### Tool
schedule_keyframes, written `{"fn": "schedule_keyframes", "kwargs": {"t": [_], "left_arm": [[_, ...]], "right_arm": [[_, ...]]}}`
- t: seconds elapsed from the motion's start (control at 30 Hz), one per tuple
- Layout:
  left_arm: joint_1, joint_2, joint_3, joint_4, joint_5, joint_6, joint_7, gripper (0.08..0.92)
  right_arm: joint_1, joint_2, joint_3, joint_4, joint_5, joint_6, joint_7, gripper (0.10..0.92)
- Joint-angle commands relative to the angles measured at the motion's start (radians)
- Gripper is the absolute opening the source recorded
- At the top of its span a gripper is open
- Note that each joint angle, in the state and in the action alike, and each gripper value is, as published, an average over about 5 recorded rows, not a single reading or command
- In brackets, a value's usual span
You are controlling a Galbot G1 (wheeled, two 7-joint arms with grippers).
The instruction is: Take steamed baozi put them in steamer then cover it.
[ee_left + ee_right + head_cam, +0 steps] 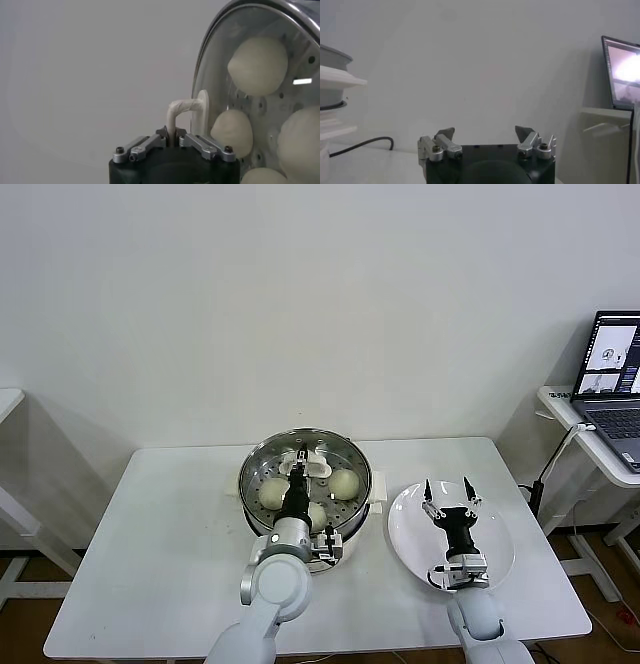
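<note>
The left hand point(172, 141) pinched the bar handle point(182, 111) of the fragile, slippery glass cover point(305, 474); the right hand point(447, 491) stood apart.

Steamer point(305, 484) sits mid-desk point(150, 534), toward the back; cover point(330, 446) lies on top of it w/ baozi point(345, 482) inside on the tray. Left gripper point(305, 461) is over the steamer centre, at the cover's handle point(184, 107), arm reaching in from the front. Plate point(495, 524) lies just right of steamer, apart from it; right gripper point(447, 488) above the plate. Laptop point(612, 379) on a separate side table point(560, 409), far right
</note>
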Motion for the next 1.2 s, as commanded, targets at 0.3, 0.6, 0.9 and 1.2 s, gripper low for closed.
{"fn": "schedule_keyframes", "kwargs": {"t": [0.3,0.6,0.9,1.2], "left_arm": [[0.059,0.079,0.021,-0.164,-0.053,0.012,-0.004,0.588],[0.159,0.227,-0.011,-0.367,-0.199,0.008,-0.018,0.805],[0.293,0.298,-0.331,-0.467,-0.859,-0.120,-0.328,0.823],[0.340,0.314,-0.642,-0.095,-1.594,-0.509,-0.305,0.823]], "right_arm": [[-0.006,-0.002,-0.004,0.012,-0.001,-0.003,-0.001,0.823],[-0.011,-0.007,-0.020,0.055,0.028,-0.064,0.046,0.823],[-0.067,-0.042,-0.030,0.170,0.159,-0.206,0.055,0.823],[-0.128,-0.068,-0.013,0.232,0.216,-0.213,0.036,0.823]]}}
